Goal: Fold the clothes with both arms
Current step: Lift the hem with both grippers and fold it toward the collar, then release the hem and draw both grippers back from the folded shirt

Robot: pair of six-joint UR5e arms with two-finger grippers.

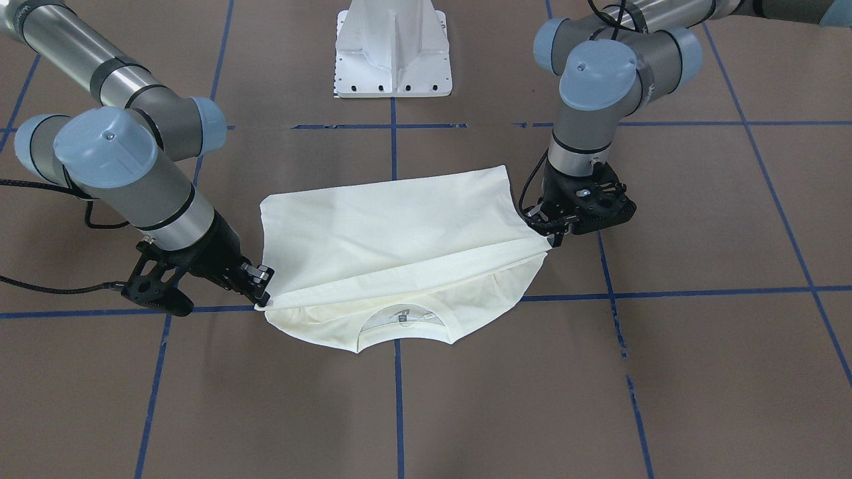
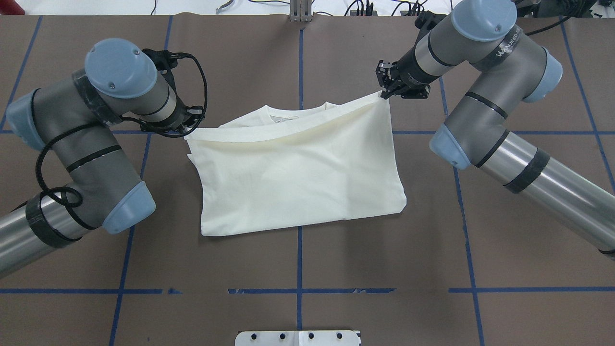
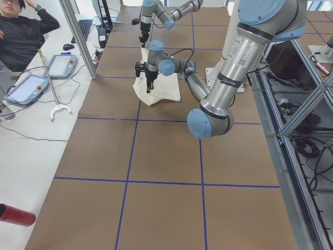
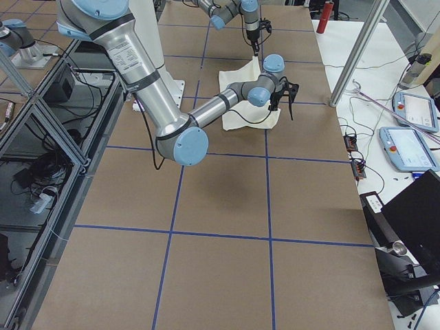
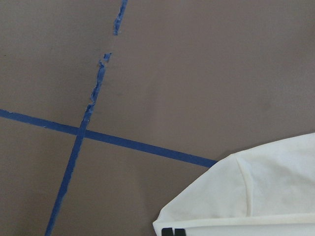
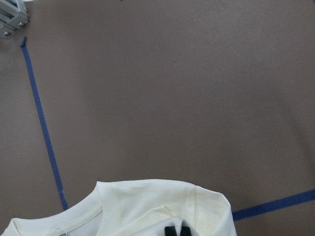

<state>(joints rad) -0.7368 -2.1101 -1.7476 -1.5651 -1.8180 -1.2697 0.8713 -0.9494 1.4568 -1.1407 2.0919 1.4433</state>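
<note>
The cream-white shirt (image 2: pixel 298 178) lies folded on the brown table, plain side up; the cat print is hidden. Its ribbed neck (image 1: pixel 401 324) shows at the far end from the robot, under the raised fold. My left gripper (image 2: pixel 189 129) is shut on one corner of the top layer's edge. My right gripper (image 2: pixel 386 91) is shut on the other corner. The edge hangs stretched between them, a little above the neck end. In the front-facing view the left gripper (image 1: pixel 550 234) is on the right and the right gripper (image 1: pixel 261 287) on the left. Each wrist view shows shirt cloth (image 5: pixel 266 196) (image 6: pixel 147 206) at its bottom edge.
The white pedestal base (image 1: pixel 393 53) stands at the robot's side of the table. Blue tape lines (image 2: pixel 299 259) cross the brown tabletop. An operator (image 3: pixel 23 31) sits past the far edge, with teach pendants (image 3: pixel 60 65) on a white bench and a red cylinder (image 3: pixel 15 215).
</note>
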